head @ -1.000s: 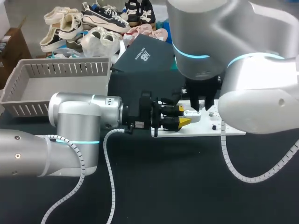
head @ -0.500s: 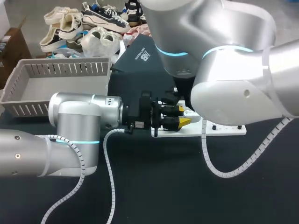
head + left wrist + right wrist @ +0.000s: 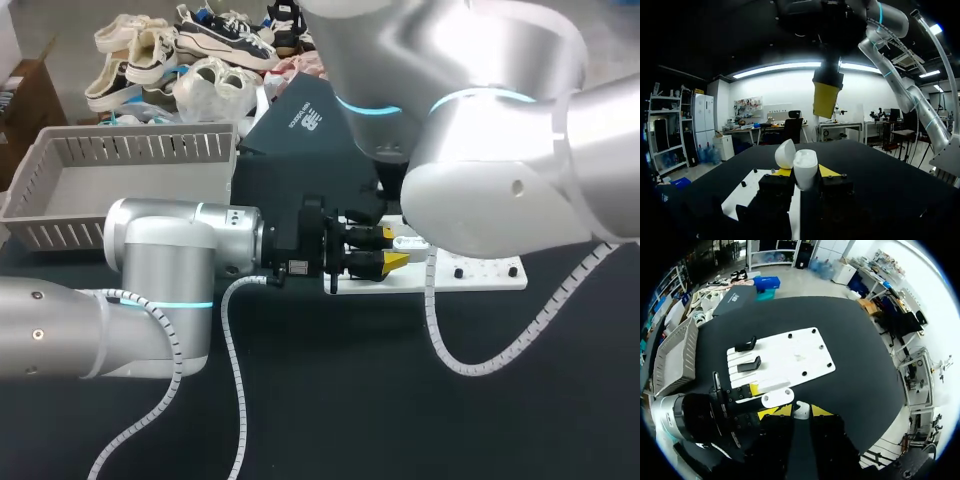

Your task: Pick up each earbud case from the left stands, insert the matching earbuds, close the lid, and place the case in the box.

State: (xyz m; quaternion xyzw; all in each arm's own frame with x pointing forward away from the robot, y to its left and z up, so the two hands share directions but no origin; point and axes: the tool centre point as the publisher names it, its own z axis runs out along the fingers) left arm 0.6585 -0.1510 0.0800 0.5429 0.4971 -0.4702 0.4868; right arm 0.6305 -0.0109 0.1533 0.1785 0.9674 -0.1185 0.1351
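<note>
**A:** left end effector status?

**B:** My left end effector point(image 3: 805, 173) is clenched on the white earbud case point(image 3: 805, 164), one yellow tip on each side. The lid point(image 3: 785, 154) is tipped open. I hold the case off the black surface point(image 3: 400, 400), over the end of the white board point(image 3: 790, 357) nearest my left arm.

**A:** and the right?

**B:** My right end effector point(image 3: 799, 412) hangs directly above the open case, tips pointing down. It's grasping a small white earbud point(image 3: 800, 409) between the yellow tips. The earbud is clear of the case, not seated yet. In the head view my right arm hides that end effector.

**A:** anything else on the surface?

**B:** Two black stands point(image 3: 749, 364) sit on the board's end nearest my left arm. The grey slatted basket point(image 3: 120, 175) is at the far left of the surface, well apart from the case.
</note>
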